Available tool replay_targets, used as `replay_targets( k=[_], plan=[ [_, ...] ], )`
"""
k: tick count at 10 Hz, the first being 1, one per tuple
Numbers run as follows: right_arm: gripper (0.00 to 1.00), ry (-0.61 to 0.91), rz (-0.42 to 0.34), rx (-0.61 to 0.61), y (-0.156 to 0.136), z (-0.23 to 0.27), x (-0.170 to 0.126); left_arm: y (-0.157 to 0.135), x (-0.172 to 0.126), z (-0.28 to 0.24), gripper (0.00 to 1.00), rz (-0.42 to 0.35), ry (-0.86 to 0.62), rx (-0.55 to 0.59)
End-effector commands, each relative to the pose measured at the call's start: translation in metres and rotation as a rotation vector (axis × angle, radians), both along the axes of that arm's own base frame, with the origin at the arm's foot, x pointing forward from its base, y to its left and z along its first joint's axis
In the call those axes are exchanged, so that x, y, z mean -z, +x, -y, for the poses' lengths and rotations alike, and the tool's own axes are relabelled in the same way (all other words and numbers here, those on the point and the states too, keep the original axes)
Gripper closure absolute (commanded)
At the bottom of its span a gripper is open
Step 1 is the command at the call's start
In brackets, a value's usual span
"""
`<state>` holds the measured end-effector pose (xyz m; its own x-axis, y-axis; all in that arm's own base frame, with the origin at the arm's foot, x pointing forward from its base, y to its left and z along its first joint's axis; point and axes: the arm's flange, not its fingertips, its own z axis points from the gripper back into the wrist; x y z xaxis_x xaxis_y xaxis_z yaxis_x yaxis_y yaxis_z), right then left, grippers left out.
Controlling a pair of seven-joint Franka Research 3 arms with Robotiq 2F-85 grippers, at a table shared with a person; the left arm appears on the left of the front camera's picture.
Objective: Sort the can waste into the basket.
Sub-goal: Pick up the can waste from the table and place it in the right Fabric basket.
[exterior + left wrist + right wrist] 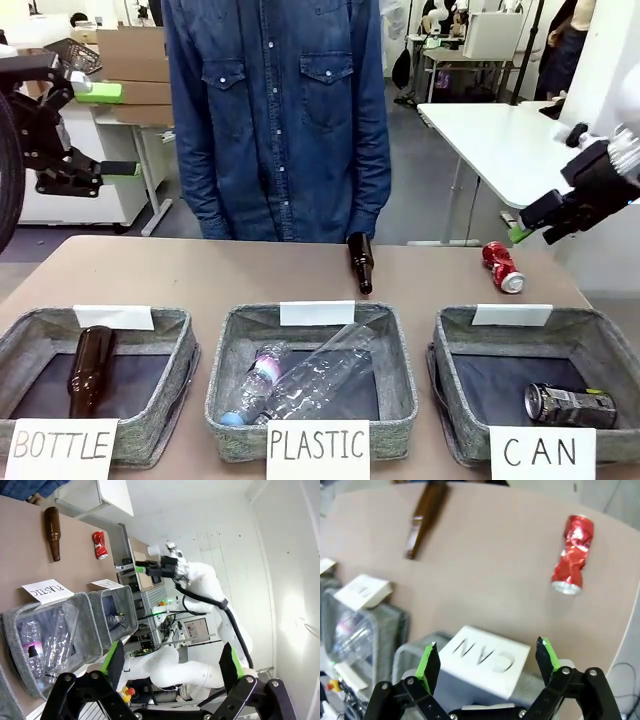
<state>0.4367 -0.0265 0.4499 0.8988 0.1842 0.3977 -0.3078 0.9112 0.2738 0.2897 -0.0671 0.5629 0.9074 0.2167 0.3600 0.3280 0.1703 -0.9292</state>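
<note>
A crushed red can (502, 267) (572, 555) (100, 545) lies on the brown table at the far right, just behind the CAN basket (443, 365). A black-and-silver can (570, 405) lies on its side inside that basket. My right gripper (534, 224) (487, 655) hangs open in the air above and to the right of the red can, over the basket's CAN sign (480, 657), touching nothing. At the far left my left gripper (108, 130) (171, 657) is raised well above the table, open and empty.
A brown glass bottle (360, 262) (425, 517) lies on the table in front of the person (275, 120) in a denim shirt. The BOTTLE basket (180, 350) holds a brown bottle (90, 370). The PLASTIC basket (225, 350) holds clear bottles (300, 380).
</note>
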Motion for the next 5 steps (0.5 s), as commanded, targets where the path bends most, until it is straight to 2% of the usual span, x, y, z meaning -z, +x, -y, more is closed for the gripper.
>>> replay_targets(
  k=[1, 2, 3, 5],
  plan=[
    [0.00, -0.100, -0.089, 0.096, 0.068, 0.008, 0.035, -0.001, -0.002, 0.000, 0.00, 0.001, -0.016, 0.003],
    [0.00, -0.181, -0.130, 0.153, 0.082, 0.013, 0.060, -0.001, -0.002, 0.000, 0.00, 0.001, -0.016, 0.003],
    [0.00, -0.194, -0.145, 0.174, 0.089, 0.017, 0.078, -0.001, -0.002, 0.000, 0.00, 0.001, -0.016, 0.003],
    [0.00, -0.200, -0.155, 0.146, 0.101, 0.013, 0.104, -0.001, -0.002, 0.000, 0.00, 0.001, -0.016, 0.003]
  ],
)
